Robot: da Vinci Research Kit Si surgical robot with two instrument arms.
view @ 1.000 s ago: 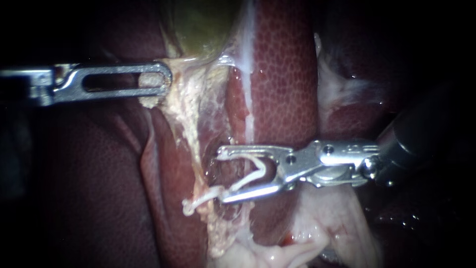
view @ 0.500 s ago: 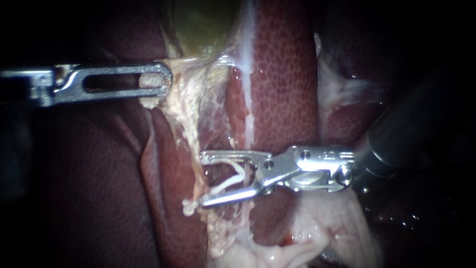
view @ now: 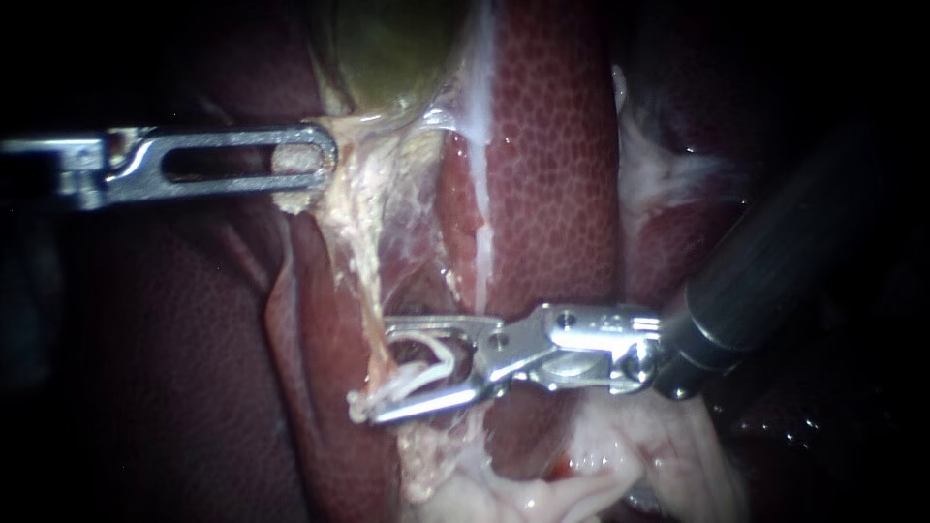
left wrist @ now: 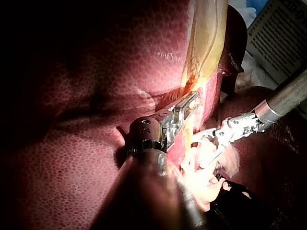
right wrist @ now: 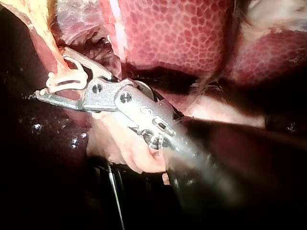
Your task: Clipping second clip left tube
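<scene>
Left instrument (view: pixel 312 158) jaws clamp pale tissue (view: pixel 360 199) by the gallbladder (view: pixel 397 48); right instrument (view: pixel 381 373) jaws, wide, hold one clip (view: pixel 428 372) astride one tube (view: pixel 364 291).

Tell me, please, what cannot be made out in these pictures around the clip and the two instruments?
Endoscope view: whether the clip fully spans the tube; the right instrument and pale strands cover the tube's far side.
Left wrist view: the clip and the right instrument's jaws; glare hides these.
Right wrist view: the tube beyond the clip; the clip, the right jaws and dark shadow hide it.
</scene>
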